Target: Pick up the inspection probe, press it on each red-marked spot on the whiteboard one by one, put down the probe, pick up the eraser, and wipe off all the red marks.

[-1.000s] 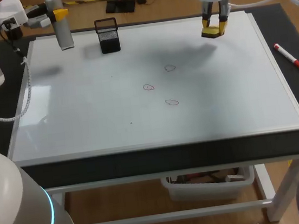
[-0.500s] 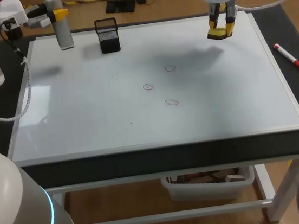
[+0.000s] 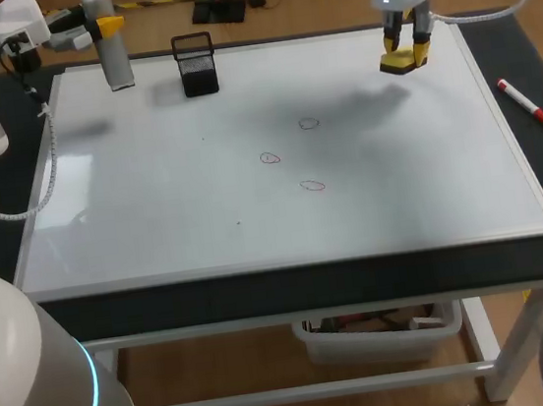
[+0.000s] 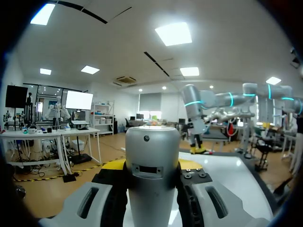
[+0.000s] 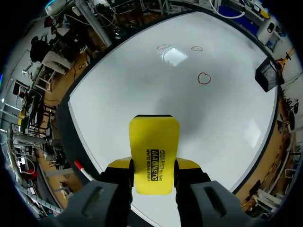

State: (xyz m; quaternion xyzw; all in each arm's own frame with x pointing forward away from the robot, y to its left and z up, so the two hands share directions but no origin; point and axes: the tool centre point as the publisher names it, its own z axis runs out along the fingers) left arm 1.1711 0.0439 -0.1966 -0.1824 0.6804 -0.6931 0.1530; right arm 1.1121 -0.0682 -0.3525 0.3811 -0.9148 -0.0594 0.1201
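Nearest, the flat white whiteboard covers most of the black-topped table, and its near half lies bare and open right up to the near edge. Toward the board's middle sit three small red ring marks, thin and faint from above. The right wrist view shows them too, well ahead of the fingers. A red-and-white marker pen lies on the table's bare strip beside the whiteboard's right edge. At the far edge, left of centre, stands a black mesh pen cup. Over the far left corner the left gripper clamps the silver cylindrical inspection probe upright. In its wrist view the probe body hides most of both yellow tips and its lower end is cut off, so contact with the board cannot be told. Over the far right corner the right gripper pinches the yellow block eraser, whose underside is unseen.
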